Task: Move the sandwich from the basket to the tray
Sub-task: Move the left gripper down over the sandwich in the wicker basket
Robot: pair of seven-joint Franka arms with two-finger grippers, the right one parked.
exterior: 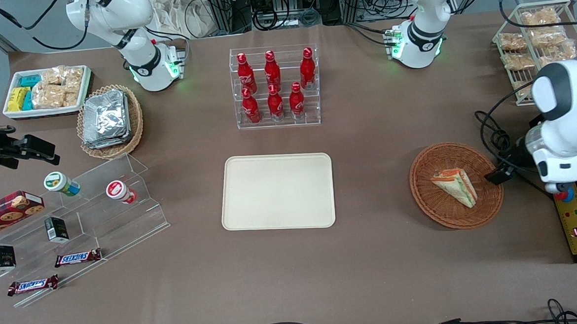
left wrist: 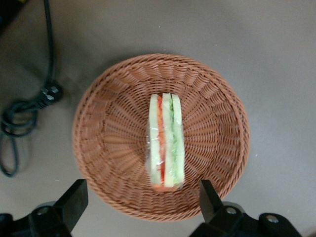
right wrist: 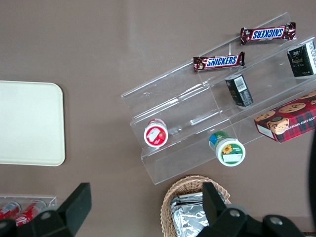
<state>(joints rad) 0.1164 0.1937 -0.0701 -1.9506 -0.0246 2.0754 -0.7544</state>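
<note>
The sandwich (exterior: 455, 187) is lying in the reddish-brown wicker basket (exterior: 439, 208), roughly at the middle of its woven floor, toward the working arm's end of the table. It is a small triangular wedge of pale bread, and in the left wrist view the sandwich (left wrist: 166, 142) is showing its cut edge: two white bread layers framing an orange-red stripe and a green stripe, all wrapped in clear film that is catching a little light. In the front view its cut edge is facing upward, with the coloured filling running lengthwise between the white bread layers.

The basket (left wrist: 113, 98) is round and shallow, much wider than the sandwich, and is sitting directly on the brown table (exterior: 383, 275).

The gripper (left wrist: 143, 200) is hovering above the basket with its two dark fingers (left wrist: 75, 197) spread wide apart, touching neither the sandwich nor the wicker; the rim of the basket is showing between them. In the front view it is mostly hidden by the white arm (exterior: 563, 118) leaning in over the table edge.

The tray (exterior: 277, 191), cream-beige and rectangular with rounded corners, is lying flat at the middle of the table, well apart from the basket. A rack of red bottles (exterior: 274, 86) is standing farther from the camera than the tray.
</note>
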